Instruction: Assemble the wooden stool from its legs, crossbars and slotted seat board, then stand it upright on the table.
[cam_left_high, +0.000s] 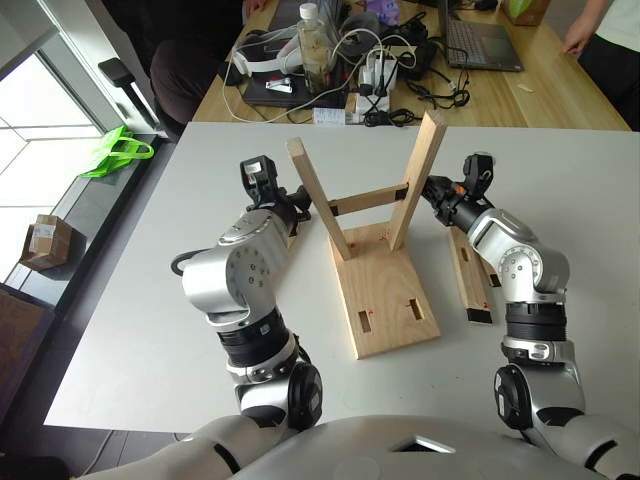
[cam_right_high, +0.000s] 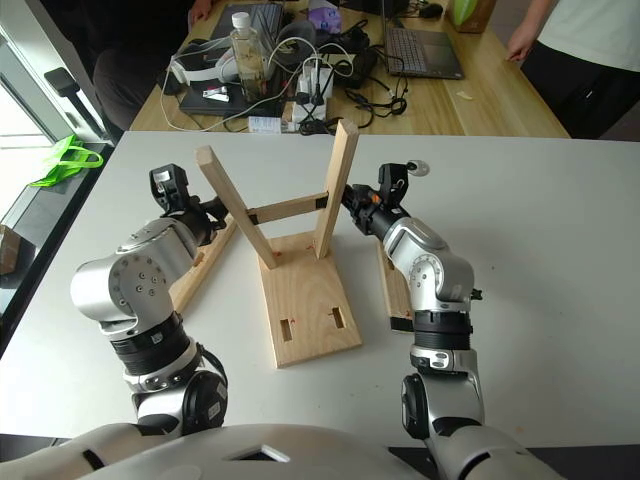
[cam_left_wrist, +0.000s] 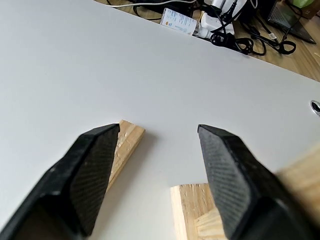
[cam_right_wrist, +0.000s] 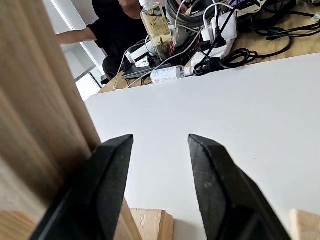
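The slotted seat board (cam_left_high: 390, 305) lies flat on the white table (cam_left_high: 200, 330). Two legs rise from its far end, splayed apart: the left leg (cam_left_high: 318, 197) and the right leg (cam_left_high: 417, 178), joined by a crossbar (cam_left_high: 366, 203). My left gripper (cam_left_high: 299, 206) is just left of the left leg, open, with bare table between its fingers (cam_left_wrist: 92, 175). My right gripper (cam_left_high: 432, 190) is open beside the right leg (cam_right_wrist: 40, 100), its fingertips (cam_right_wrist: 117, 150) not closed on it. One loose leg (cam_left_high: 470, 275) lies right of the board, another (cam_right_high: 205, 262) under my left arm.
Behind the white table stands a wooden desk (cam_left_high: 560, 95) crowded with cables, a power strip (cam_left_high: 378, 70), a bottle (cam_left_high: 313, 45) and a laptop (cam_left_high: 480, 45). A green bag (cam_left_high: 120, 152) lies on the window ledge off the table's left edge.
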